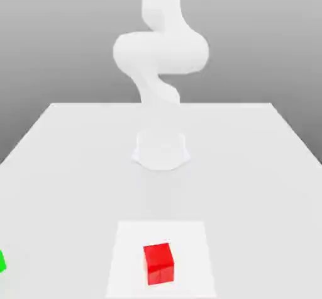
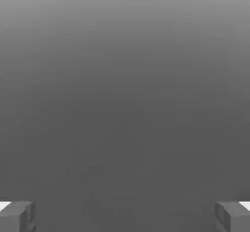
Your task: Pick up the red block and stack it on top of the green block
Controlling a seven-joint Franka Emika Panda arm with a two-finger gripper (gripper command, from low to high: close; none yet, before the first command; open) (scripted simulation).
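The red block (image 1: pixel 158 263) is a small glossy cube resting near the front of the white table (image 1: pixel 75 165), on a lighter square patch (image 1: pixel 126 253). At the exterior view's far left edge a sliver of the green block (image 1: pixel 2 261) shows on the table. The white arm (image 1: pixel 160 52) rises from its base (image 1: pixel 161 150) at mid-table and bends upward, well away from both blocks. In the hand view my gripper (image 2: pixel 125 216) is open, its two grey fingertips (image 2: pixel 17 216) set wide apart with nothing between them, facing plain grey background.
The arm's round base stands behind the red block, in the middle of the table. The table's back edge (image 1: pixel 161 104) runs behind the base. The red block and the green block lie far apart along the front.
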